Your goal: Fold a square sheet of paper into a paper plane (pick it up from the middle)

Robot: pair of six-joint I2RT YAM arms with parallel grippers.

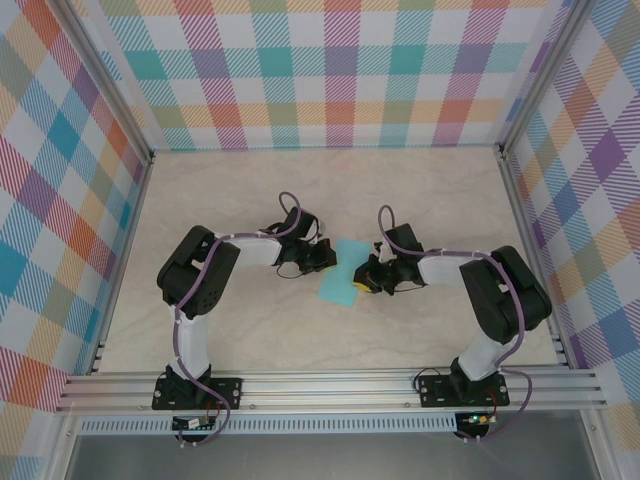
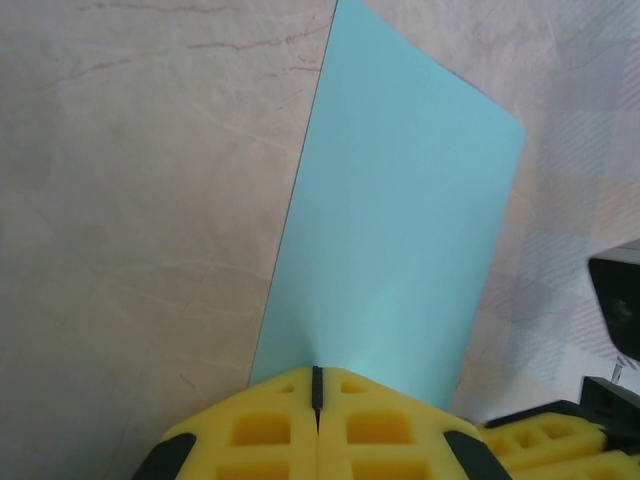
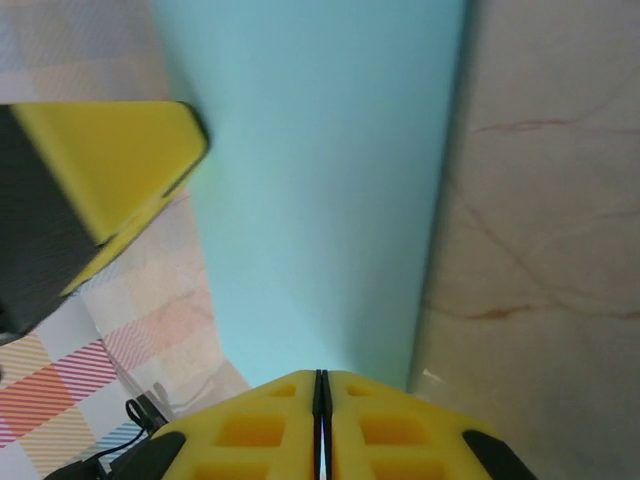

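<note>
The square sheet of paper point(image 1: 342, 270) is plain turquoise and hangs between my two grippers just above the middle of the table. My left gripper point(image 1: 322, 260) is shut on its left edge. In the left wrist view the sheet point(image 2: 400, 230) runs up and away from the closed yellow fingertips of the left gripper point(image 2: 318, 372). My right gripper point(image 1: 364, 280) is slightly open at the opposite edge. In the right wrist view the sheet point(image 3: 320, 200) rises out of the slightly open right gripper point(image 3: 322, 375), with the left gripper's yellow finger point(image 3: 100, 165) at the upper left.
The beige marbled table point(image 1: 250, 330) is walled by plaid panels point(image 1: 330, 70) at the back and on both sides. Aluminium rails point(image 1: 330, 385) run along the near edge by the arm bases. The right gripper's finger point(image 2: 560, 445) shows at the lower right of the left wrist view.
</note>
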